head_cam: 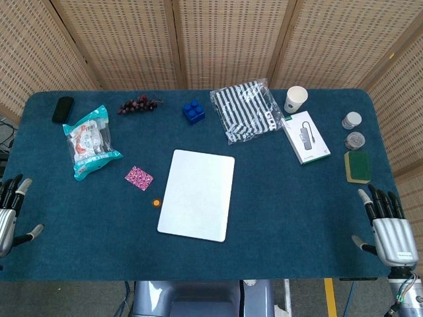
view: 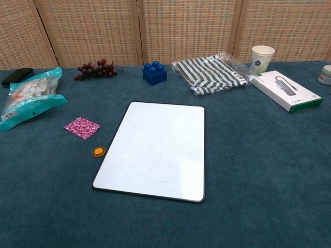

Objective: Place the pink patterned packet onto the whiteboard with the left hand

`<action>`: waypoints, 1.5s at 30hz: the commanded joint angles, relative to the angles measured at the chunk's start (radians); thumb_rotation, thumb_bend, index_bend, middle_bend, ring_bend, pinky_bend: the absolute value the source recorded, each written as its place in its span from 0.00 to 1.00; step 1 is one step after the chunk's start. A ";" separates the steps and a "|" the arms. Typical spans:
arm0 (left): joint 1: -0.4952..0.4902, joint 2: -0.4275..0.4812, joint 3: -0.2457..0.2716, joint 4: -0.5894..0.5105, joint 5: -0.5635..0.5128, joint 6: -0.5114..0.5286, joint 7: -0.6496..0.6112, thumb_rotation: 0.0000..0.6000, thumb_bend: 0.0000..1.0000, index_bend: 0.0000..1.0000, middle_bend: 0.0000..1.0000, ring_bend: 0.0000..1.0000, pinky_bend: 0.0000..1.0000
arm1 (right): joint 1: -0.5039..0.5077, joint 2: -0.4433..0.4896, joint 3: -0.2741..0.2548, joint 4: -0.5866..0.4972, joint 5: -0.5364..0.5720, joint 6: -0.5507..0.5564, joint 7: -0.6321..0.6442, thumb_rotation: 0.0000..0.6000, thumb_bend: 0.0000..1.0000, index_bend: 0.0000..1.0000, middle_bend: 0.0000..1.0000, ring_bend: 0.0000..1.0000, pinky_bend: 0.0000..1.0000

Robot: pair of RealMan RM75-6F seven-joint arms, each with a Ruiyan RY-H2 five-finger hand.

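- Table [head_cam: 277, 218], covered in dark blue felt, bearing all items below.
- Whiteboard [head_cam: 197, 194], white with a dark edge, lying flat near the table's centre, its surface bare.
- Striped cloth in clear wrap [head_cam: 246, 109], black-and-white, at the far side, right of centre.
- Teal-edged snack bag [head_cam: 91, 140], lying flat on the left part of the table.
- White box with green edge [head_cam: 306, 137], just right of the striped cloth, a grey device printed on its lid.
- Right hand [head_cam: 390, 228], at the table's near right edge — fingers level, pointing forward and spread, holding nothing; seen in the head view only.
- Left hand [head_cam: 9, 210], at the near left edge, partly cut off by the frame — visible fingers apart, thumb out to the side, nothing held.
- Green sponge [head_cam: 357, 166], near the right edge.
- Paper cup [head_cam: 295, 99], upright, beside the cloth's far right corner.
- Blue toy brick [head_cam: 193, 110], at the far side, left of the cloth.
- Bunch of dark grapes [head_cam: 137, 104], left of the brick.
- Black oblong object [head_cam: 63, 109], at the far left.
- Pink patterned packet [head_cam: 139, 177], flat on the felt just left of the whiteboard, apart from it and well clear of the left hand.
- Two small round containers [head_cam: 351, 121], far right, one behind the other.
- Orange disc [head_cam: 156, 203], between packet and whiteboard edge, close to the board.
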 commanded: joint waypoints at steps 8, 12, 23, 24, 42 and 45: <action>-0.002 -0.001 0.000 0.006 -0.003 -0.009 -0.002 1.00 0.00 0.00 0.00 0.00 0.00 | 0.000 0.001 0.000 -0.005 0.004 -0.003 -0.001 1.00 0.00 0.00 0.00 0.00 0.00; -0.037 -0.007 -0.015 0.015 -0.002 -0.047 0.006 1.00 0.00 0.00 0.00 0.00 0.00 | 0.002 0.000 0.002 -0.006 0.008 -0.006 -0.007 1.00 0.00 0.00 0.00 0.00 0.00; -0.290 -0.013 -0.080 0.087 0.063 -0.325 0.012 1.00 0.00 0.01 0.00 0.00 0.00 | 0.003 0.004 0.003 -0.013 0.020 -0.017 -0.006 1.00 0.00 0.00 0.00 0.00 0.00; -0.317 -0.015 -0.086 0.094 0.056 -0.366 0.014 1.00 0.00 0.02 0.00 0.00 0.00 | 0.003 0.005 0.003 -0.014 0.022 -0.019 -0.005 1.00 0.00 0.00 0.00 0.00 0.00; -0.602 -0.205 -0.111 0.354 -0.074 -0.764 0.037 1.00 0.14 0.24 0.00 0.00 0.00 | 0.008 0.015 0.007 -0.036 0.054 -0.046 -0.009 1.00 0.00 0.00 0.00 0.00 0.00; -0.631 -0.237 -0.107 0.380 -0.086 -0.796 0.059 1.00 0.16 0.25 0.00 0.00 0.00 | 0.009 0.017 0.007 -0.040 0.058 -0.050 -0.008 1.00 0.00 0.00 0.00 0.00 0.00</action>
